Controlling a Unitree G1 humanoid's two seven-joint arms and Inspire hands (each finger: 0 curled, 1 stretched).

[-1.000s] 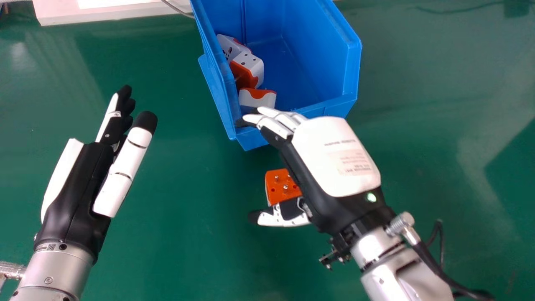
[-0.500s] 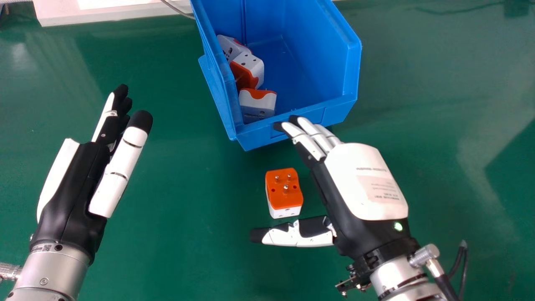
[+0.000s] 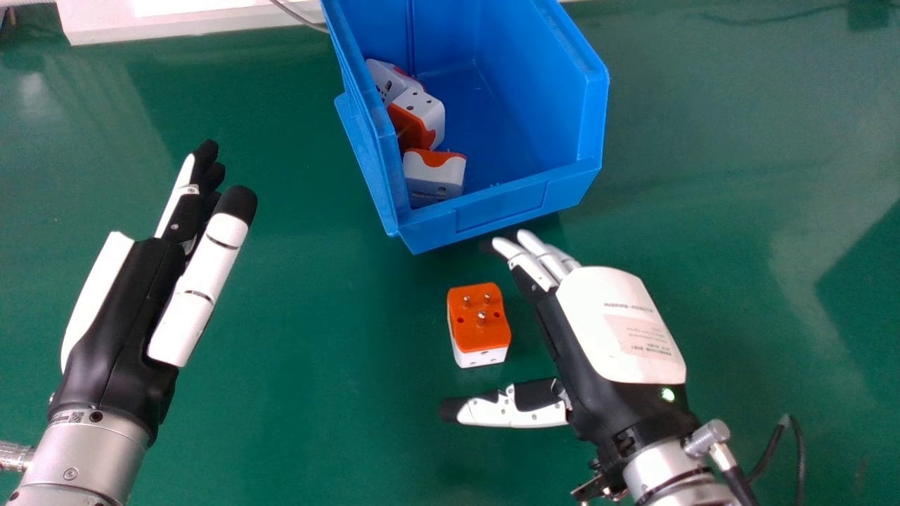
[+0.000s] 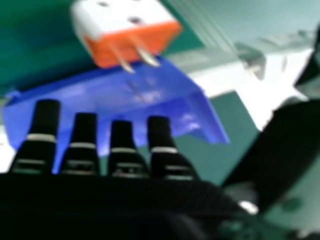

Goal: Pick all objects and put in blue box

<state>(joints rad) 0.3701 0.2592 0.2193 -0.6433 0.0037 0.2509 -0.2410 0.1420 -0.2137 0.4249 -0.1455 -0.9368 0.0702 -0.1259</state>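
Observation:
In the head view an orange and white plug adapter rests on the green table, pins up, in front of the blue box. Three similar adapters lie inside the box along its left wall. My right hand is just right of the loose adapter, open, its thumb extended on the near side and its fingers short of the box's front. The right hand view shows the adapter apart from the fingers of my right hand, with the blue box beyond. My left hand is held open at the left.
A white object with a grey cable stands at the table's back left. The green table extends to both sides of the box. A black cable trails beside the right wrist.
My right hand has drawn back from the box toward the near right, uncovering the loose adapter and the box's front edge. My left hand has shifted very slightly left.

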